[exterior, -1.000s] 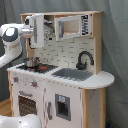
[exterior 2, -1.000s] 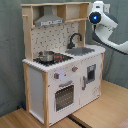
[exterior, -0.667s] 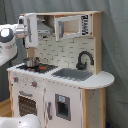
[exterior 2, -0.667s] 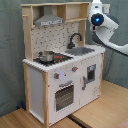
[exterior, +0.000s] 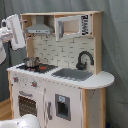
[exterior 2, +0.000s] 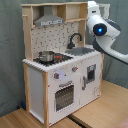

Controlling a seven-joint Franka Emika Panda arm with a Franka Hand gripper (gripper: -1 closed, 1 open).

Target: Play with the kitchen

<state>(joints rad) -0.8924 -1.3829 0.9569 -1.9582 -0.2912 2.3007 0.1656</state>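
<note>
The kitchen (exterior: 60, 95) is a tall white and light-wood toy with a grey hood (exterior: 39, 27), a black faucet (exterior: 84, 59), a sink (exterior: 72, 74), a stovetop carrying a small metal pot (exterior: 31, 62), and a windowed oven door (exterior: 27, 105). In the first exterior view my gripper (exterior: 16, 32) hangs at hood height just off the kitchen's left side, touching nothing. In the second exterior view the kitchen (exterior 2: 60, 75) fills the middle, and my white arm (exterior 2: 101, 29) with a blue light stands beside its upper right corner. The gripper end there is mostly hidden.
A microwave-like cabinet (exterior: 70, 26) sits at the top right of the kitchen. A rounded counter end (exterior: 102, 79) juts out past the sink. Grey curtain hangs behind. A wooden floor (exterior 2: 100, 112) lies in front, and a white rounded object (exterior: 20, 122) sits at the first exterior view's bottom left.
The arm has shifted slightly: a little away from the kitchen's side in the first exterior view, and to the left in the second exterior view. The kitchen itself is unchanged.
</note>
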